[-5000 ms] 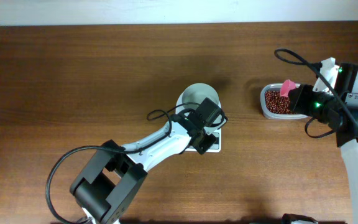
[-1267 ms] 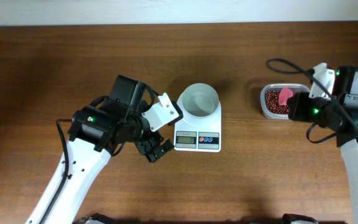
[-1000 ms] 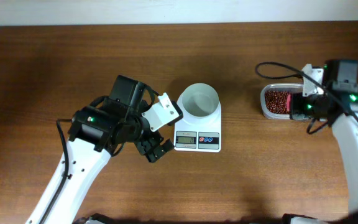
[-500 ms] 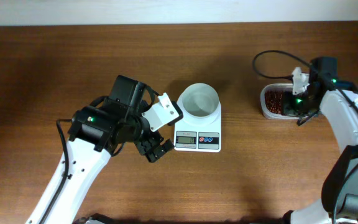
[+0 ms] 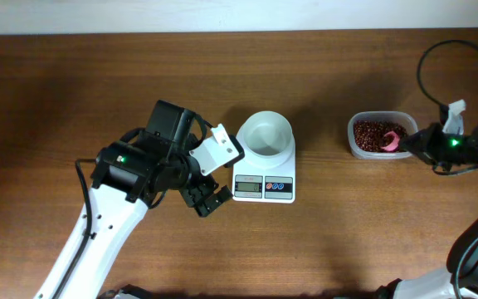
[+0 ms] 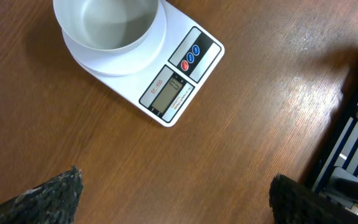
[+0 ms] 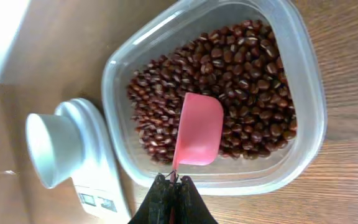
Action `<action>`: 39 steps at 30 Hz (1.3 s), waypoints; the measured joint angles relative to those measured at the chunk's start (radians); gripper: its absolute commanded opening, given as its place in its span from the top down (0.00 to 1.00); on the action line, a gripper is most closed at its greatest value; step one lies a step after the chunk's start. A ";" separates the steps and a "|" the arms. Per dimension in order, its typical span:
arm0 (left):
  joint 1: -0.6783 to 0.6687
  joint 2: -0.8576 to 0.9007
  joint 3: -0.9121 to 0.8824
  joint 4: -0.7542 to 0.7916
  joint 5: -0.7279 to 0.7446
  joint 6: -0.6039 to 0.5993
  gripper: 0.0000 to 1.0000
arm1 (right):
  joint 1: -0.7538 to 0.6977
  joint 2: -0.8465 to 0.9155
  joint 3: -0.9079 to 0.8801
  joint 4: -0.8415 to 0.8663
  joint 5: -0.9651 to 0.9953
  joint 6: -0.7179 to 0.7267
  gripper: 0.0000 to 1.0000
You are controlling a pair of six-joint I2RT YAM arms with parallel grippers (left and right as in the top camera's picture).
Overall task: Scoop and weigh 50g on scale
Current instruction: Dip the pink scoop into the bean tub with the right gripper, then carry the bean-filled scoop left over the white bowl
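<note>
Right jaws: pinching shut on the thin handle end of the pink scoop (image 7: 199, 129), at the bottom centre of the right wrist view.
Scoop: lying on top of the red beans (image 7: 247, 68), its wide end pointing toward the top of that view; whether it is carrying any beans I cannot tell.
Tub (image 7: 307, 87): clear plastic, holding the beans and sitting at the right of the overhead view, well apart from the scale.
Left jaws: standing wide open and gripping nothing, with one dark fingertip (image 6: 50, 195) showing in the lower left corner of the left wrist view, the other in the lower right corner, and bare counter (image 6: 185, 168) lying between them.
Scale (image 5: 264, 188): sitting at the centre of the overhead view, just right of the left jaws.
Bowl (image 5: 265, 134): round and white, sitting on the scale above the display.
Display (image 6: 166, 94): facing up, with a red button (image 6: 184, 64) and blue ones beside it; digits too small to read.
Arms: left arm (image 5: 106, 224) reaching in from the lower left of the overhead view, right arm (image 5: 470, 148) reaching in from the right edge.
</note>
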 measured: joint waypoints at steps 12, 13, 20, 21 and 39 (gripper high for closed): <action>0.000 0.000 0.000 0.000 0.000 0.000 0.01 | -0.074 0.000 0.000 -0.011 -0.234 0.001 0.96; 0.000 0.000 0.000 0.000 0.000 0.000 0.01 | -0.082 0.000 0.000 -0.015 -0.243 0.000 0.96; 0.000 0.000 0.000 0.000 0.000 0.000 0.01 | -0.097 0.000 0.000 -0.026 -0.340 0.000 0.96; 0.000 0.000 0.000 0.000 0.000 0.000 0.01 | -0.097 0.000 0.000 -0.026 -0.356 0.000 0.96; 0.000 0.000 0.000 0.000 0.000 0.000 0.01 | 0.096 0.000 0.000 -0.026 -0.462 0.004 0.96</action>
